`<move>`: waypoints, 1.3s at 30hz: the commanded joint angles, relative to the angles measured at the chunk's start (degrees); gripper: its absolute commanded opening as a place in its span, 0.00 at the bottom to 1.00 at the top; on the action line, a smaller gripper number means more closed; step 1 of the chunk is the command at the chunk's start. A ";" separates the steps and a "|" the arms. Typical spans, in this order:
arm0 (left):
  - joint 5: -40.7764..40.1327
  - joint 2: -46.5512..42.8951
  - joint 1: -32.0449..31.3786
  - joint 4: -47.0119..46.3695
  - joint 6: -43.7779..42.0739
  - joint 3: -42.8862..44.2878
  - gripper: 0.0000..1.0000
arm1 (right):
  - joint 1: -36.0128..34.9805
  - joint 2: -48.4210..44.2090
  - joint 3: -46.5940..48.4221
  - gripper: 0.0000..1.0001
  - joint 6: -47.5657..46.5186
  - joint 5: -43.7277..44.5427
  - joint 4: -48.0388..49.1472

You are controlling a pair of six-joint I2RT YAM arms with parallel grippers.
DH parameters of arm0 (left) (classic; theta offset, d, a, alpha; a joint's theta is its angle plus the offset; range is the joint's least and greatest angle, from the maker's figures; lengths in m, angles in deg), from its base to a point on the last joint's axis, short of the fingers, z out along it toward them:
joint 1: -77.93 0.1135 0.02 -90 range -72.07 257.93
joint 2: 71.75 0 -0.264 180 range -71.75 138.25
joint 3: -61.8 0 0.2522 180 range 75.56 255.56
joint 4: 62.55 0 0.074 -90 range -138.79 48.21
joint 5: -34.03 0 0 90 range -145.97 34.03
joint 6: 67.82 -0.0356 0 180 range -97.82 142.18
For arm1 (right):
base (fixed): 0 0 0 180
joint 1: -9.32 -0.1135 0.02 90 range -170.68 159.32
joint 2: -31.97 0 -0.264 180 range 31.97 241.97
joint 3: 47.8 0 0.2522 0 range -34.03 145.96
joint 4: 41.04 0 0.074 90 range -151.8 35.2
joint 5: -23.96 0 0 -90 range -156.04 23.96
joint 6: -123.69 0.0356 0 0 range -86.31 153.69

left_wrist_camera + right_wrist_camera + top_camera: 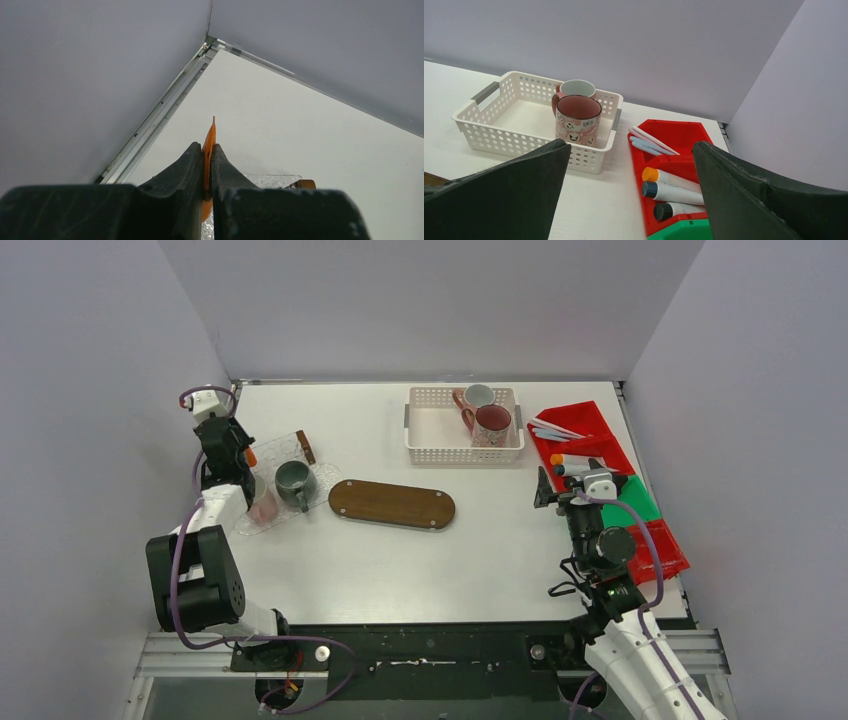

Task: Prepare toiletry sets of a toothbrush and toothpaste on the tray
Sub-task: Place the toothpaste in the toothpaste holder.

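No readable text, no labels — none.

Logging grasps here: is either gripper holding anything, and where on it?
Left gripper pinches a thin orange stick partway along its length; right gripper is open, empty.

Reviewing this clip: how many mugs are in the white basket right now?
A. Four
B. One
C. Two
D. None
C: the white basket holds two mugs standing side by side in its right end, a white mug behind and a maroon mug in front. The right wrist view shows the same pair.
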 commanded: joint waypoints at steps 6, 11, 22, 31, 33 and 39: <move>-1.46 -0.82 -0.15 -1.40 -2.51 3.08 0.00 | 0.23 -2.33 -0.74 1.00 -0.50 -1.01 3.58; -1.81 -0.88 0.07 -1.61 -3.18 3.33 0.00 | 0.25 -2.99 -1.06 1.00 -0.57 -1.42 3.49; 1.70 -0.53 0.27 -1.91 -2.09 4.03 0.00 | 0.19 -3.78 -1.43 1.00 -0.66 -1.92 3.58; 2.67 0.43 0.27 -1.85 -2.01 4.71 0.00 | 0.25 -4.23 -1.60 1.00 -0.67 -2.27 3.53; 3.13 0.50 0.12 -1.98 -1.87 4.42 0.00 | 0.26 -4.31 -1.69 1.00 -0.74 -2.20 3.53; 3.08 0.20 0.10 -1.36 -2.22 3.96 0.00 | 0.26 -4.41 -1.69 1.00 -0.82 -2.20 3.49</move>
